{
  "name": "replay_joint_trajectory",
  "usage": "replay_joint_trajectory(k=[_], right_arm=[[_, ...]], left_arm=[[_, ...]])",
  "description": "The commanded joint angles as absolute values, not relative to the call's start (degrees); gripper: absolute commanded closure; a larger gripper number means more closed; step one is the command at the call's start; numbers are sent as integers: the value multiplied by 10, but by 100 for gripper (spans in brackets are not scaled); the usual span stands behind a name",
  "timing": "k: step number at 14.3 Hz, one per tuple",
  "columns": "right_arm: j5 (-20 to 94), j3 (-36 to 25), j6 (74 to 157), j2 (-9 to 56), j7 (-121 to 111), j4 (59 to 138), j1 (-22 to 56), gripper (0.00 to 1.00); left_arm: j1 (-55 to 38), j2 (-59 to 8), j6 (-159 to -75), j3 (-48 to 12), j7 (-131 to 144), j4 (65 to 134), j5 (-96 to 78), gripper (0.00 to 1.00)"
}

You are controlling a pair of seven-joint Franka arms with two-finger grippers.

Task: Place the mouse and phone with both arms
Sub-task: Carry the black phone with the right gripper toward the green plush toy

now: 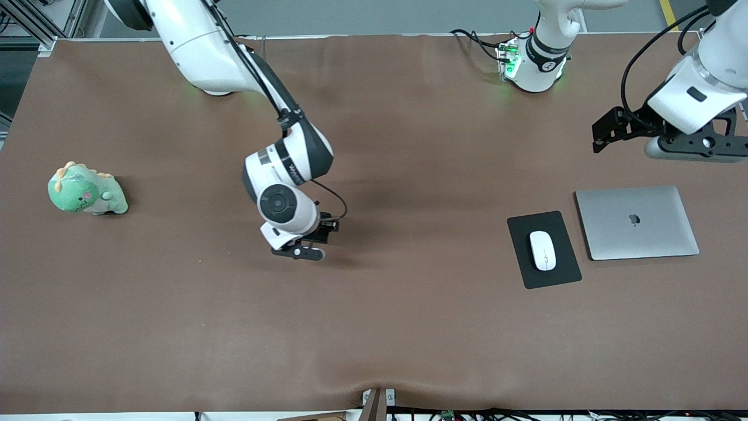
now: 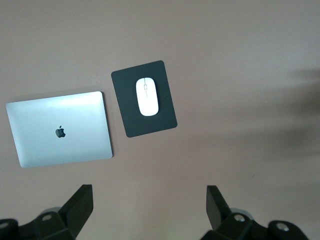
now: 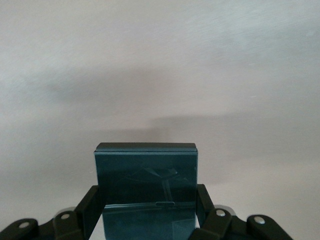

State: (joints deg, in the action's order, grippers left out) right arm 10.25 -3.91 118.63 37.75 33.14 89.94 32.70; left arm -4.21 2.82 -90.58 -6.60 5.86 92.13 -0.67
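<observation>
Your mouse [image 1: 542, 250] sits on the black mouse pad [image 1: 561, 275], the closed laptop [image 1: 637, 222] at its three o'clock. At mid-table your right gripper [image 1: 305, 245] hangs low, fingers clamped on the phone [image 3: 146, 187]: placing step, I'd say; lower it flat, then release. Up at one o'clock from the laptop, your left gripper [image 1: 613, 130] waits, spread wide and empty.

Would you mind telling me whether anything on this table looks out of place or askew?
The green plush dinosaur sits alone toward the right arm's end of the table, unlike the desk items. The mouse pad lies slightly rotated beside the laptop, with the mouse on it. The right gripper holds the phone; the left gripper is open. Nothing looks damaged.
</observation>
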Motion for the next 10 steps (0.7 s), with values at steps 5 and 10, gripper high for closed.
replay_joint_trajectory(k=[5,10], right_arm=[[97,-30,1187,288,259,1020,249,100],[96,-31,1249,226,191,1138,194,100]], left_arm=[[-11,41,-904,-67,45,915,-14,0],[-1,40,-880,-63,44,913,-14,0]])
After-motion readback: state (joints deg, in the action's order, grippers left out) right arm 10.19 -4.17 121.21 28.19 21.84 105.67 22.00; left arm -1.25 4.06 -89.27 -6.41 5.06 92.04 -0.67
